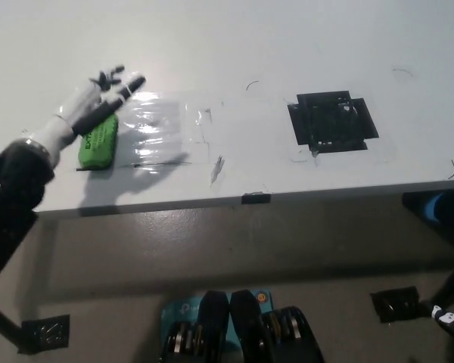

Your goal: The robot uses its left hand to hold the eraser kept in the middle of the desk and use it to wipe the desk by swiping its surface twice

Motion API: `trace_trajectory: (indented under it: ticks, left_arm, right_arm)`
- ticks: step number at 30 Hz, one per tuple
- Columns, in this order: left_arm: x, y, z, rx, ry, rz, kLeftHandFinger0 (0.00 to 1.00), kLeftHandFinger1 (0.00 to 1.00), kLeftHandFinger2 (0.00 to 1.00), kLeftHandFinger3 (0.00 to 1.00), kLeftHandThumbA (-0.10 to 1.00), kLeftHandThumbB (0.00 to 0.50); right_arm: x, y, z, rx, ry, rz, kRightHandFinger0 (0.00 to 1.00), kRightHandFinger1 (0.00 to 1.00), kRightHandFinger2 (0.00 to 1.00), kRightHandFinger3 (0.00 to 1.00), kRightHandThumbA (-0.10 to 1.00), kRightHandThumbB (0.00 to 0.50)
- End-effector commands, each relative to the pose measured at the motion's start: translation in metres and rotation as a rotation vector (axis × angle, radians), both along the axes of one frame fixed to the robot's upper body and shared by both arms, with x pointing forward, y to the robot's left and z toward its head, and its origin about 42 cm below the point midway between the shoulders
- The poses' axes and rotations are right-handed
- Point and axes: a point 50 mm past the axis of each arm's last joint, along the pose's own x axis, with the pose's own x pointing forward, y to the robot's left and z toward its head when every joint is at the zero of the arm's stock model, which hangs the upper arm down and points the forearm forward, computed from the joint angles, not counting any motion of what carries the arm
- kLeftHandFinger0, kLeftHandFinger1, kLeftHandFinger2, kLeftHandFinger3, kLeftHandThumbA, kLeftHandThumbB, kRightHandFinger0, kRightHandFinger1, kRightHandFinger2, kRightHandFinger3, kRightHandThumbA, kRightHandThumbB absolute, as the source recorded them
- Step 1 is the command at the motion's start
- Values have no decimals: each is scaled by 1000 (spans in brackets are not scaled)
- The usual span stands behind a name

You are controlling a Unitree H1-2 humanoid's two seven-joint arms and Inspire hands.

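head view: the left robot hand (98,100) is over the top of the green eraser (97,141), fingers spread and holding nothing. the eraser lies flat on the white desk (212,45) (left side), beside shiny tape (166,128). a black square (331,121) sits well apart.

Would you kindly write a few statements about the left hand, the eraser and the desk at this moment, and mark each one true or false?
1. The left hand is open, fingers spread. True.
2. The green eraser is lifted clear of the white desk. False: it lies flat on the desk.
3. The black tape square is to the right of the eraser. True.
4. The right hand rests on the desk. False: no right hand is in view.
5. The eraser lies on the black square. False: it lies beside the clear tape patch.
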Motion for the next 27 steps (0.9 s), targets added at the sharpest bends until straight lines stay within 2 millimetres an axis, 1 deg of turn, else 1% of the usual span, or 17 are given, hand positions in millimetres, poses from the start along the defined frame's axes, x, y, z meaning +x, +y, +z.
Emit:
trace_trajectory:
  ticks: [1,2,3,4,5,6,7,9,10,14,16,18,21,23,25,27]
  left_arm:
    - [21,17,78,948,-368,6,1000,1000,1000,1000,1000,321]
    - [20,13,69,1027,-363,9,1000,1000,1000,1000,1000,328]
    - [20,13,69,1029,-363,9,1000,1000,1000,1000,1000,329]
    - [18,11,49,1163,-327,22,1000,1000,1000,1000,1000,329]
    - [18,13,45,1201,-318,27,1000,1000,1000,1000,1000,335]
    - [19,14,41,1235,-309,34,1000,1000,1000,1000,1000,338]
    - [20,14,42,1237,-312,34,1000,1000,1000,1000,1000,338]
    - [22,22,31,1321,-298,57,1000,1000,1000,1000,1000,333]
    - [23,27,29,1333,-301,63,1000,1000,1000,1000,1000,340]
    - [25,34,23,1349,-296,76,1000,1000,1000,1000,1000,350]
    - [21,33,24,1348,-318,64,1000,1000,1000,1000,1000,360]
    - [20,32,24,1350,-321,59,1000,1000,1000,1000,1000,363]
    - [22,31,24,1387,-340,62,1000,1000,1000,1000,1000,354]
    - [21,30,32,1394,-355,65,1000,1000,1000,1000,1000,354]
    - [24,28,46,1391,-383,80,1000,1000,1000,1000,1000,366]
    - [25,21,53,1371,-405,68,1000,1000,1000,1000,1000,374]
  right_arm:
    - [1,0,13,-23,-35,21,1000,1000,1000,1000,1000,0]
    - [0,0,12,-26,-32,22,1000,1000,1000,1000,1000,0]
    - [-1,0,12,-26,-32,21,1000,1000,1000,1000,1000,0]
    - [-1,0,11,-28,-28,22,1000,1000,1000,1000,1000,0]
    - [-1,0,12,-25,-29,21,1000,1000,1000,1000,1000,0]
    - [0,1,12,-22,-31,20,1000,1000,1000,1000,1000,0]
    - [0,1,12,-21,-33,18,1000,1000,1000,1000,1000,0]
    - [0,1,12,-17,-34,12,1000,1000,1000,1000,1000,0]
    - [-1,1,12,-16,-34,14,1000,1000,1000,1000,1000,0]
    - [-2,0,12,-13,-34,5,1000,1000,1000,1000,1000,0]
    - [-4,0,11,-24,-29,5,1000,1000,1000,1000,1000,0]
    - [-5,0,10,-27,-24,2,1000,1000,1000,1000,1000,0]
    - [-6,0,11,-41,-23,2,1000,1000,1000,1000,1000,0]
    - [-5,1,11,-49,-20,-3,1000,1000,1000,1000,1000,1]
    - [-6,2,11,-49,-21,3,1000,1000,1000,1000,1000,0]
    - [-8,0,12,-54,-20,-2,1000,1000,1000,1000,1000,0]
